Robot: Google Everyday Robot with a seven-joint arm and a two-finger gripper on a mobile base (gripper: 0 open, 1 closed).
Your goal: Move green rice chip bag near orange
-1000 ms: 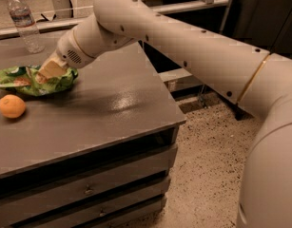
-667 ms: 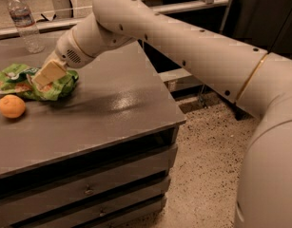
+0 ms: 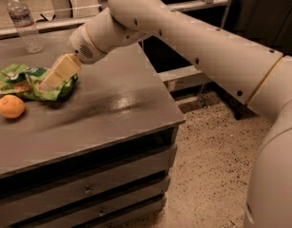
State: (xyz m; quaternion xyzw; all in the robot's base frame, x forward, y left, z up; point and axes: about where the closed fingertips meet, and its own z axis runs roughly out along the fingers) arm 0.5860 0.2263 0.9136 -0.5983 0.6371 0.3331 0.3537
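Note:
The green rice chip bag (image 3: 23, 81) lies crumpled on the grey table (image 3: 112, 113) at the far left. The orange (image 3: 11, 106) sits just in front of the bag's left part, almost touching it. My gripper (image 3: 51, 80) is at the bag's right end, pointing down and left, with its tan tip against or just over the foil. The gripper hides part of the bag's right side.
A clear water bottle (image 3: 25, 25) stands at the table's back left, behind the bag. Drawers (image 3: 88, 189) run under the table's front edge. A speckled floor lies to the right, and my arm reaches in from there.
The bag is in about the same place, with the gripper at its right end. The orange has not moved.

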